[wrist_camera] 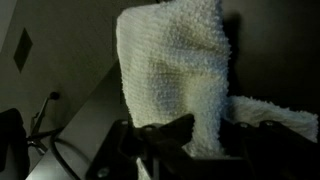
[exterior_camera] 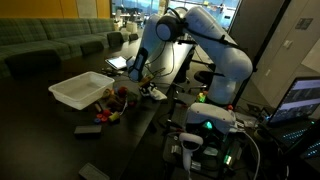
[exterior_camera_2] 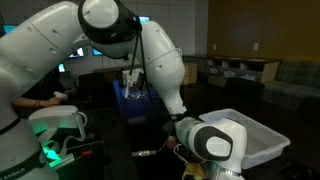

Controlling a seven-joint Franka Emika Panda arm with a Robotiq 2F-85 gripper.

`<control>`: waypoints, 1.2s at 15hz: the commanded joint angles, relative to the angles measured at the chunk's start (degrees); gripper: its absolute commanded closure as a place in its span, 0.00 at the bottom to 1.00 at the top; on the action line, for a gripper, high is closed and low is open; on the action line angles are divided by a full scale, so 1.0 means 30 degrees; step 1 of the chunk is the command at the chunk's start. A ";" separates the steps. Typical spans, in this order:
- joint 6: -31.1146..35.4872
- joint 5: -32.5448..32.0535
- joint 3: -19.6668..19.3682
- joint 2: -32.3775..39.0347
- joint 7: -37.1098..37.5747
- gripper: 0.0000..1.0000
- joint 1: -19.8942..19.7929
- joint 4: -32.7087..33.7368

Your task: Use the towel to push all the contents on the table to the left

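Note:
The wrist view is filled by the towel point(wrist_camera: 175, 65), a pale terry cloth hanging limp and folded. My gripper point(wrist_camera: 207, 130) is shut on its lower part, with dark fingers point(wrist_camera: 175, 128) on either side. In an exterior view the gripper point(exterior_camera: 137, 72) is low over the dark table point(exterior_camera: 55, 125), just beyond the contents. These are a white tray point(exterior_camera: 80, 90) and a jumble of small red, orange and yellow items point(exterior_camera: 115, 102) beside it. In the other exterior view the arm hides the gripper, and only the tray point(exterior_camera_2: 258, 140) shows at the right.
A green sofa point(exterior_camera: 45, 40) runs along the back. The robot's base with a green light point(exterior_camera: 207, 124) and cables stand near the table's end. A lit screen point(exterior_camera: 300, 100) is at the right edge. A dark flat piece point(exterior_camera: 88, 129) lies near the front.

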 commanded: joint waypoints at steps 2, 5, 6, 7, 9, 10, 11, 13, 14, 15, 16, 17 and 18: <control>-0.0827 0.0576 0.0855 0.0944 0.0902 0.90 -0.0031 0.2562; -0.1505 0.0531 0.1668 0.0603 0.0943 0.90 0.0467 0.2419; -0.1896 0.0558 0.1951 0.0618 0.1050 0.90 0.0686 0.2373; -0.2475 0.0578 0.2248 0.0412 0.0917 0.90 0.0822 0.2197; -0.3473 0.0391 0.2479 0.0248 0.1462 0.90 0.1535 0.1893; -0.4028 0.0423 0.2659 0.0157 0.1734 0.90 0.1806 0.1809; -0.4537 0.0552 0.2930 0.0132 0.1989 0.90 0.2015 0.1841; -0.5108 0.0897 0.3610 -0.0011 0.2219 0.90 0.2202 0.1911; -0.5062 0.1065 0.3931 -0.0172 0.2267 0.90 0.2279 0.1827; -0.4972 0.1250 0.4237 -0.0185 0.2406 0.90 0.2404 0.1935; -0.4869 0.1363 0.4479 -0.0178 0.2564 0.90 0.2573 0.2051; -0.4636 0.1454 0.4747 -0.0222 0.2699 0.90 0.2725 0.2075; -0.4636 0.1566 0.4990 -0.0190 0.2874 0.90 0.2887 0.2183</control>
